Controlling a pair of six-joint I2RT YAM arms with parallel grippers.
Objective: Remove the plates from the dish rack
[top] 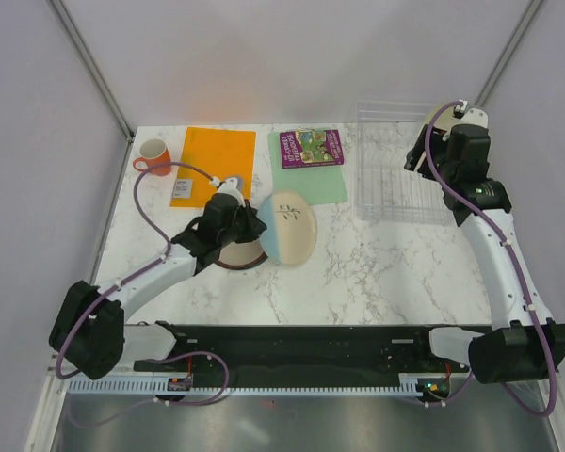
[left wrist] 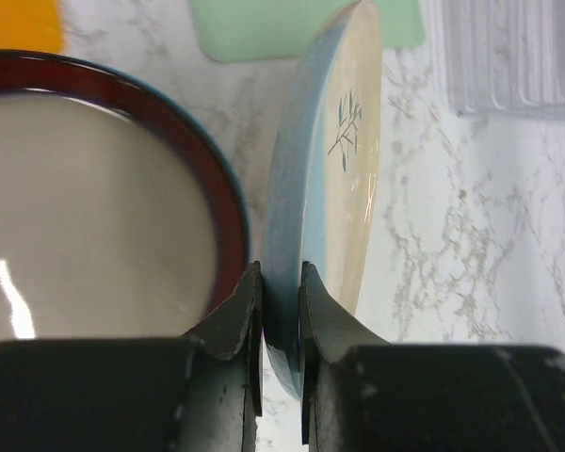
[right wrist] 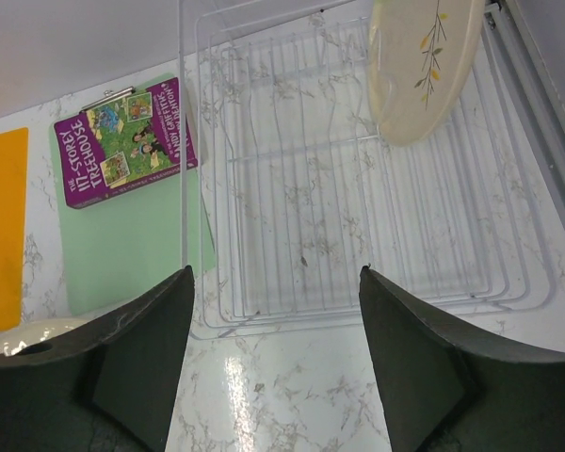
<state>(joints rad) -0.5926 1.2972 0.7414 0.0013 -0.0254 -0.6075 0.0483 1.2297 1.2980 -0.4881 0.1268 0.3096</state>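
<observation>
left gripper [left wrist: 281, 280] pinches blue plate [left wrist: 313, 188] rim | right gripper [right wrist: 275, 275] spread over rack [right wrist: 214, 235] | risk: thin grip, plate may slip, chip maroon plate [left wrist: 94, 217]

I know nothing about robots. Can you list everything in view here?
dish rack: one, clear white wire, table's far right
sprig plate: one, cream, standing in the rack
blue-and-cream plate: one, gripped by its rim, mid-table
maroon-rimmed plate: one, cream, flat on the table beside it
mug: one, orange, far left
orange mat: one, far side, beside the mug
green mat: one, pale, left of the rack
book: one, purple, on the green mat
table: one, white marble
left gripper: one, black, shut on the blue-and-cream plate
right gripper: one, black, open over the rack
</observation>
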